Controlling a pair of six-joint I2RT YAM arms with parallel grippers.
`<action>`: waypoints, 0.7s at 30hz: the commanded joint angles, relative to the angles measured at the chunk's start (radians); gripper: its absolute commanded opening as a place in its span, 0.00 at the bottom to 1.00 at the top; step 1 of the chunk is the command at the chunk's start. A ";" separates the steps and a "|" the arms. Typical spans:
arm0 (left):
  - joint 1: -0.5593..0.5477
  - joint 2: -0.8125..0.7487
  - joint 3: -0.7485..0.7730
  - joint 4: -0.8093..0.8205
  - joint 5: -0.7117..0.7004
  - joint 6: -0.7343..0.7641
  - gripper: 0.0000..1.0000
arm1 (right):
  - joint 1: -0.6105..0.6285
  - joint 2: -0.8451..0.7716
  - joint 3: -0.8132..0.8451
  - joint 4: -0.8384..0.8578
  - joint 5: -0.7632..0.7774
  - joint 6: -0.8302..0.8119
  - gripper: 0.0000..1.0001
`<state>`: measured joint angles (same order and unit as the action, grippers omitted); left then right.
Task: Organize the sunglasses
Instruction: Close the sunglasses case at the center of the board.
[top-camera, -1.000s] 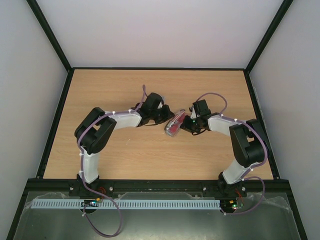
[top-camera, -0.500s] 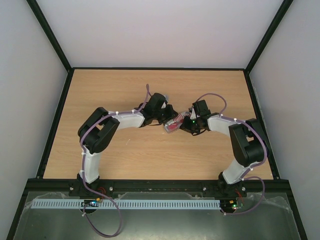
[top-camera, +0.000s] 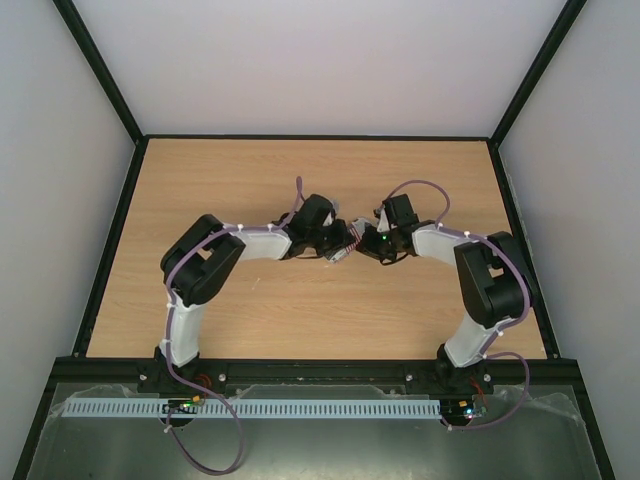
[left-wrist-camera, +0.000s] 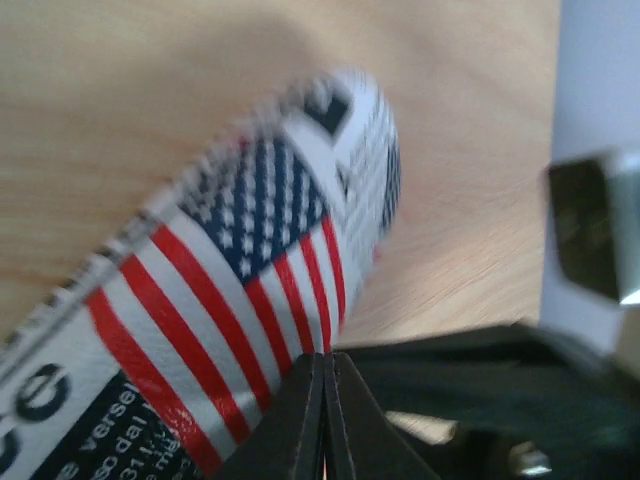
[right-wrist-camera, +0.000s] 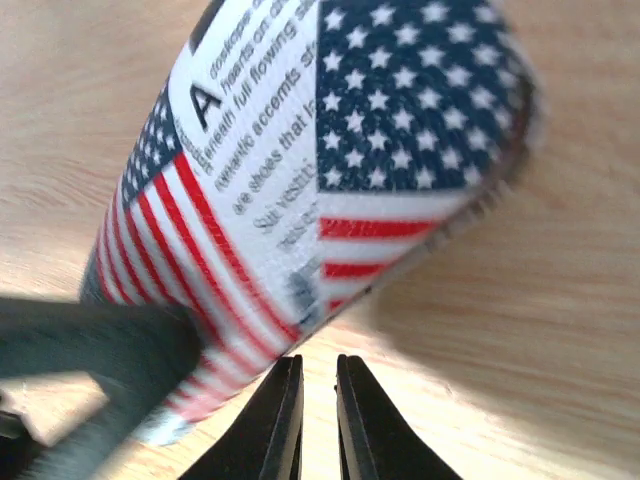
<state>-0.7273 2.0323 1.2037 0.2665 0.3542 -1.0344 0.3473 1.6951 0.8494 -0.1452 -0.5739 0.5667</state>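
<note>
The red wire-framed sunglasses do not show in any view. The oblong flag-patterned case (top-camera: 344, 249) lies at the table's middle, between both grippers. My left gripper (top-camera: 336, 241) is shut, with its tips against the case's edge (left-wrist-camera: 250, 260). My right gripper (top-camera: 364, 242) has its jaws a narrow gap apart with only table between them, and its tips are just under the case's end (right-wrist-camera: 330, 150). Whether the case is closed cannot be told.
The wooden table (top-camera: 220, 180) is bounded by black frame rails (top-camera: 100, 230) on the left, right and back. Both arms reach in towards the middle, with purple cables looping above the wrists.
My left gripper has moved right, up against the case. The case has shifted slightly away from the bases, and less of it shows between the grippers. The right gripper rose a little.
</note>
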 joint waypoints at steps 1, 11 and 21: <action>-0.031 0.048 -0.044 -0.076 0.047 0.020 0.02 | 0.007 0.024 0.052 0.051 0.009 -0.027 0.14; -0.018 0.029 -0.104 -0.034 0.065 0.008 0.02 | 0.007 -0.051 0.065 -0.014 0.049 -0.042 0.15; 0.013 -0.142 -0.127 -0.076 0.078 0.022 0.07 | -0.009 -0.171 0.102 -0.111 0.162 -0.046 0.24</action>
<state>-0.7361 1.9915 1.0904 0.2134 0.4229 -1.0306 0.3508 1.5719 0.9081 -0.1970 -0.4870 0.5308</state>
